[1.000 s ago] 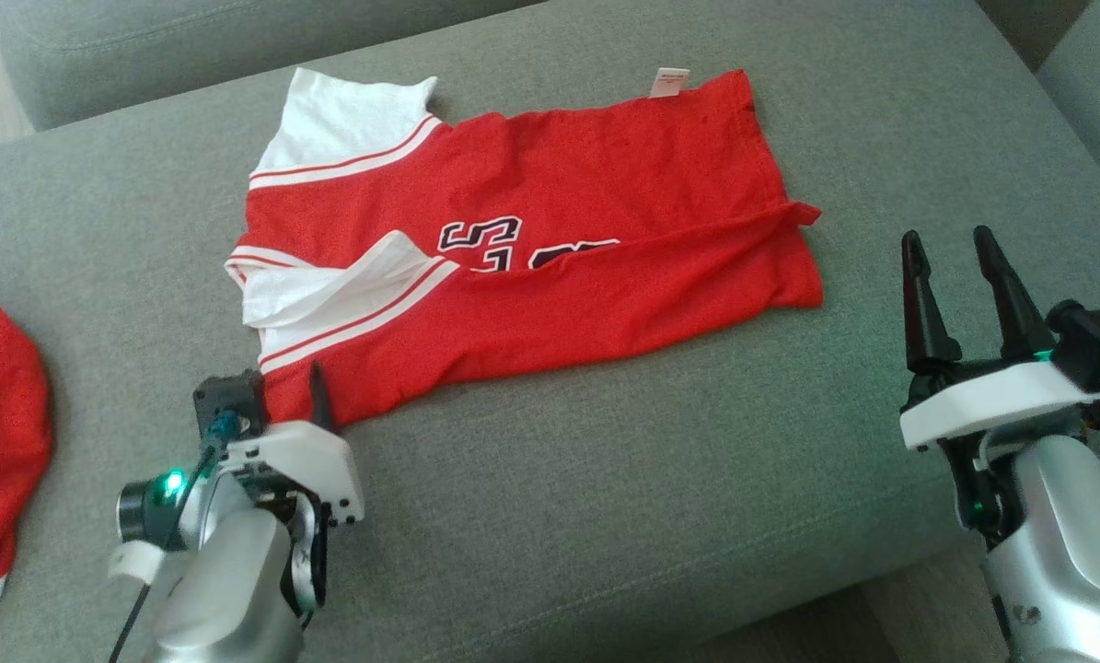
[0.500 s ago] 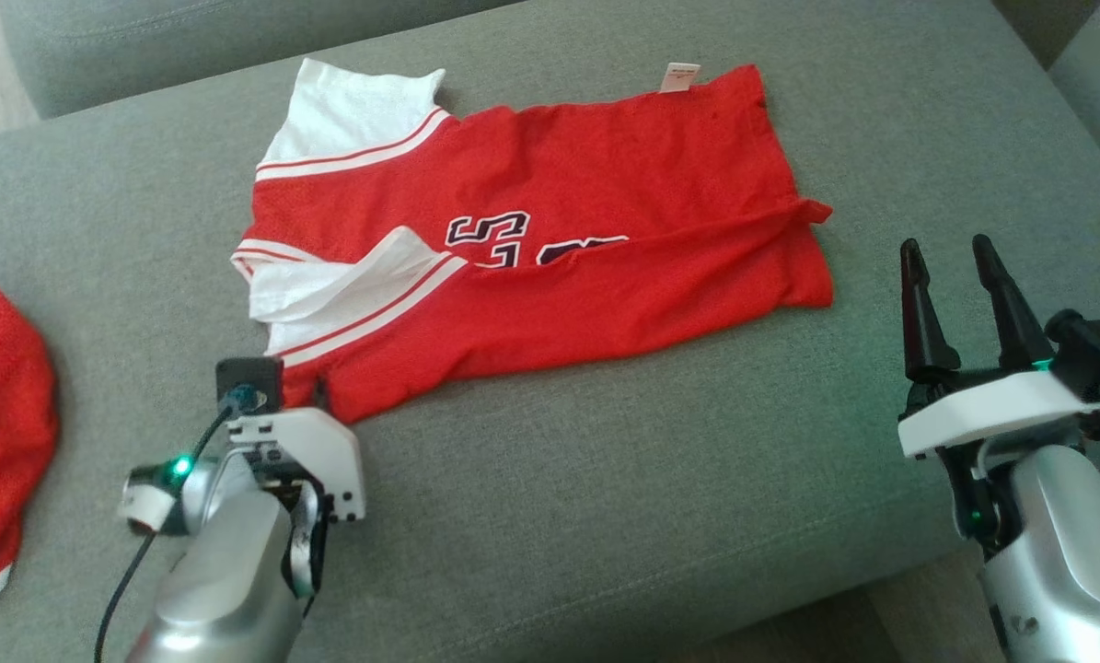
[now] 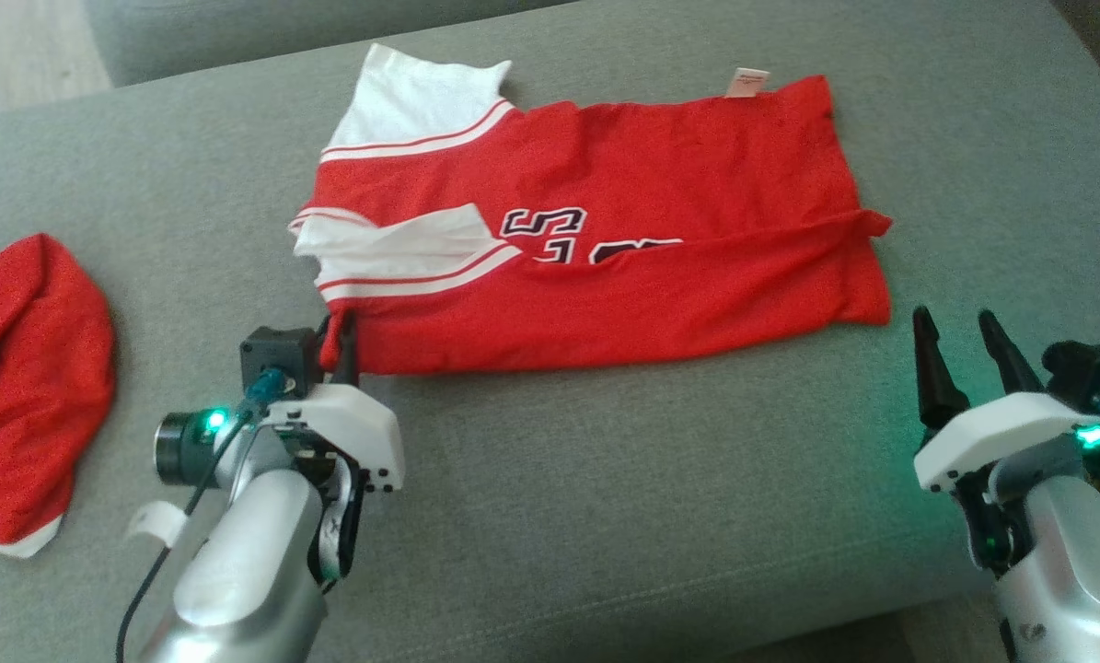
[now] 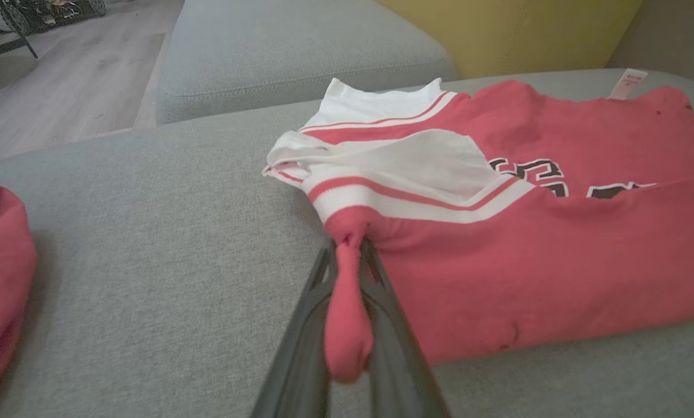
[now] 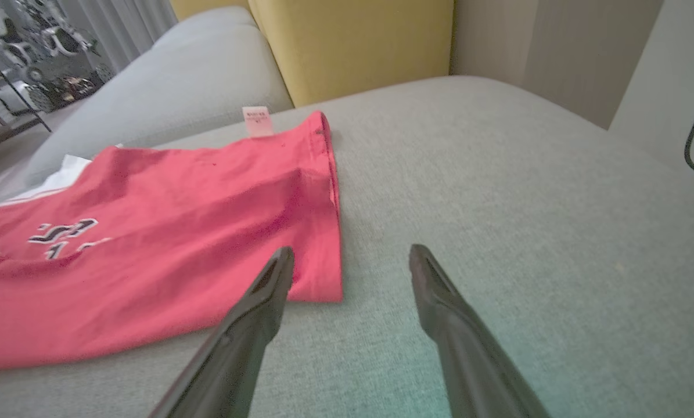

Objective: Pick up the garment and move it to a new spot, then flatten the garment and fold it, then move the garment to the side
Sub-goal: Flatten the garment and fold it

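red jersey (image 3: 605, 267) lies lengthwise across the grey cushion (image 3: 605, 479)
white-sleeved end toward the robot's left, tagged hem toward its right; left gripper (image 4: 347, 249) pinches tight on its near left corner, right gripper (image 3: 955, 318) spread wide, empty, near the hem.

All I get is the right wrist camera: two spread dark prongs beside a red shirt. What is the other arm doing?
Observer: The left gripper is shut on the shirt's near left corner, with red cloth bunched in its grip.
Operator: Is anything else lying on this sofa?
Observer: Yes, a second red garment lies crumpled at the cushion's far left.
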You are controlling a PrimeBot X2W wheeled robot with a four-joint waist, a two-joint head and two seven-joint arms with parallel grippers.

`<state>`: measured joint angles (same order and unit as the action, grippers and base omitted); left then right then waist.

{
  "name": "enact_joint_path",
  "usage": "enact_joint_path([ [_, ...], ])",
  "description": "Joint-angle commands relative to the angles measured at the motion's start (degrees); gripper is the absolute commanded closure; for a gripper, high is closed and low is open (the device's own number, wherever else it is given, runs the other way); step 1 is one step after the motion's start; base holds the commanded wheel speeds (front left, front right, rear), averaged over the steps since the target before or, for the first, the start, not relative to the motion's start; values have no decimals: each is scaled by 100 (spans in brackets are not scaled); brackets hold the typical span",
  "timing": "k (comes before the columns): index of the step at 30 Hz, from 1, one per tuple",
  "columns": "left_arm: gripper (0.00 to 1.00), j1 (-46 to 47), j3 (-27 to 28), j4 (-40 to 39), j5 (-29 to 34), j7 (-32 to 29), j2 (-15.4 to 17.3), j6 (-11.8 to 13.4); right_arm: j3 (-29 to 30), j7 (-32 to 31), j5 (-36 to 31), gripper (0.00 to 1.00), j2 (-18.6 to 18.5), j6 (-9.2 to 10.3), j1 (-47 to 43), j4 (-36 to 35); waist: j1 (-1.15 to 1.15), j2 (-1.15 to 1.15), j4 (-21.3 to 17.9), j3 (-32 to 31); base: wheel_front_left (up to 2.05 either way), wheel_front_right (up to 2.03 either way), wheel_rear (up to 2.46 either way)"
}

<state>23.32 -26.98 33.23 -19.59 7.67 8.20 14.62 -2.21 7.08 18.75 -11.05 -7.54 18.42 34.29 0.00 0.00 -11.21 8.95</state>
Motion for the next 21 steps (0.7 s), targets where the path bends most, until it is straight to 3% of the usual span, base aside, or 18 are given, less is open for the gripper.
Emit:
enact_joint_path([
  [1,100,70,145,-331,59,47,151,18,-19,-48,-4,0,-8,5,265,5,0,0,102,6,0,0,0],
  [13,100,-151,-171,-1439,206,-373,259,103,112,-304,287,0,-43,5,1040,1380,0,0,414,277,0,0,0],
  [20,100,-81,-242,-1564,281,-492,319,166,-347,-363,644,0,-11,5,1389,1731,0,0,461,420,0,0,0],
  [21,100,-71,-252,-1558,286,-510,323,171,-468,-385,661,34,-52,5,1413,1758,0,0,463,420,0,0,0],
])
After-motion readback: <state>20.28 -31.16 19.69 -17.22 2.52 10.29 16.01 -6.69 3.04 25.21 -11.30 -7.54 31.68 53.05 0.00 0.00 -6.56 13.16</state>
